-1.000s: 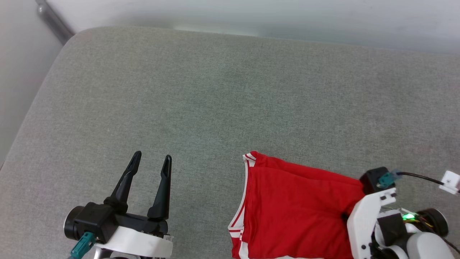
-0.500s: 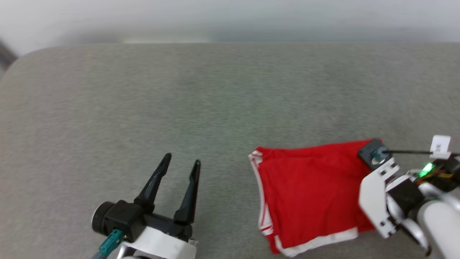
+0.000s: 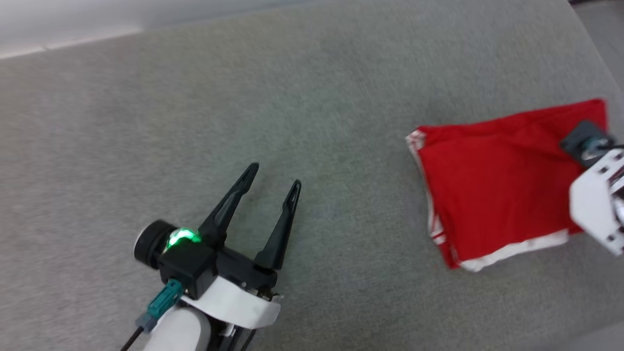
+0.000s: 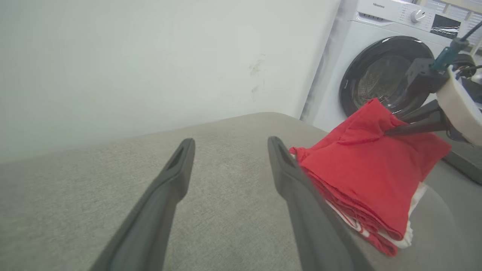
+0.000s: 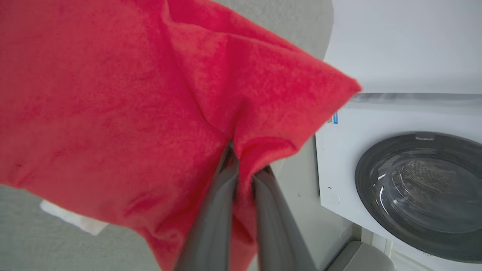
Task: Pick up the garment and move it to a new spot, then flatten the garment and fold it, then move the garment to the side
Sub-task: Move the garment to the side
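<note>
Two long dark fingers of the right gripper (image 5: 243, 165) are pressed together on a pinch of red cloth, clamped on the garment (image 5: 113, 94) close to one of its corners. The garment (image 3: 492, 195) lies folded in a rough rectangle on the right part of the grey cushion (image 3: 292, 97), plain red side up. Its gripped corner is nearest the cushion's right edge, a white hem (image 3: 512, 248) runs along its near side, and red-white striped trim (image 3: 417, 139) faces the cushion's middle. The left gripper (image 3: 275, 175) has its jaws spread wide with nothing between them. It sits over the cushion's middle, well apart from the garment, and its fingertips are raised clear of the fabric. Bare cushion stretches all around it, to the far edge and to the left, so most of the surface is free. From the left wrist, the gripped corner is seen pulled up into a peak above the stacked layers, which the head view flattens out. Both wrist views add a white washing machine (image 4: 380, 75) with a dark round door, standing just past the cushion's right edge beside a pale wall.
</note>
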Motion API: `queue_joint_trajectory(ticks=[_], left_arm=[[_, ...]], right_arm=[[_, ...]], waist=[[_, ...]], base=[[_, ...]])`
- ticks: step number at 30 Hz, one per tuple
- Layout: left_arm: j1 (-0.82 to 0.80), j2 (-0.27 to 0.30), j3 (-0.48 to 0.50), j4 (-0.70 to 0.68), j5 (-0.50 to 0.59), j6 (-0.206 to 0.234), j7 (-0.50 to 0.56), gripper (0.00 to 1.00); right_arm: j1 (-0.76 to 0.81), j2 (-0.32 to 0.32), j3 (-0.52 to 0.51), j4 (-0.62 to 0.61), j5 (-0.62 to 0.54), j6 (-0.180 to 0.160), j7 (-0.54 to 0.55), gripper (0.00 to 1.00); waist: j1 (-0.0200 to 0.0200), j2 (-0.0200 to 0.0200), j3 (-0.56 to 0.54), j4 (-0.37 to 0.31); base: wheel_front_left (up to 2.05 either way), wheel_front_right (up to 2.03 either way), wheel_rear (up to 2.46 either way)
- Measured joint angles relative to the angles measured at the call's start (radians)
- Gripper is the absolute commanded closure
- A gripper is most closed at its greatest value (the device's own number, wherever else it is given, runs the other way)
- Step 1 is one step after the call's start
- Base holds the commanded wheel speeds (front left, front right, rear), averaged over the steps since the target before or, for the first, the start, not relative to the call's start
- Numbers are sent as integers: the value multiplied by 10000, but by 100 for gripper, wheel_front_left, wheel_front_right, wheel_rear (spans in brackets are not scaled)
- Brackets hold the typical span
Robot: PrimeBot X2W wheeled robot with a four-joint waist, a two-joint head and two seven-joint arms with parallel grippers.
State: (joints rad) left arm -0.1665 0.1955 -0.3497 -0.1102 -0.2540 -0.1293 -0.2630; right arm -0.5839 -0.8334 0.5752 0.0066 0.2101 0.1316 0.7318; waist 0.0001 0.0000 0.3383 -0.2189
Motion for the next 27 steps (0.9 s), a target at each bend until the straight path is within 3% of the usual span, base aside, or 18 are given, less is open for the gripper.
queue_joint_trajectory(ticks=[5, 11, 18, 24, 25, 26, 27], left_arm=[[-840, 399, -600, -109, 38, 2, -2, 0], [-1762, 677, -1195, -268, 21, 0, 0, 0], [-2250, 874, -1254, -610, 21, 0, 0, 0], [-2344, 982, -1227, -675, 35, 0, -2, 0], [-2353, 982, -1210, -663, 35, 0, -2, 0], [-2364, 972, -1185, -640, 35, 0, -2, 0], [-2366, 953, -1164, -614, 35, 0, -2, 0]], right_arm=[[-423, -598, -546, 1327, -56, 0, -1467, 100], [-436, -1404, -1636, 3382, -196, 0, -3384, 100], [-406, -1417, -3049, 4855, -552, 0, -4667, 100], [-423, -968, -3860, 5427, -815, 0, -5095, 100], [-425, -953, -3916, 5490, -869, 0, -5177, 64], [-431, -859, -4013, 5494, -945, 0, -5256, 0], [-448, -769, -4069, 5501, -993, 0, -5290, 0]], waist=[[1, 0, 1014, -489], [1, 0, 2125, -542], [1, 0, 3060, -212], [1, 0, 3451, 64], [1, 0, 3463, 99], [1, 0, 3446, 118], [0, 0, 3404, 123]], base=[[0, 0, 0], [0, 0, 0], [0, 0, 0], [0, 0, 0], [0, 0, 0], [0, 0, 0], [0, 0, 0]])
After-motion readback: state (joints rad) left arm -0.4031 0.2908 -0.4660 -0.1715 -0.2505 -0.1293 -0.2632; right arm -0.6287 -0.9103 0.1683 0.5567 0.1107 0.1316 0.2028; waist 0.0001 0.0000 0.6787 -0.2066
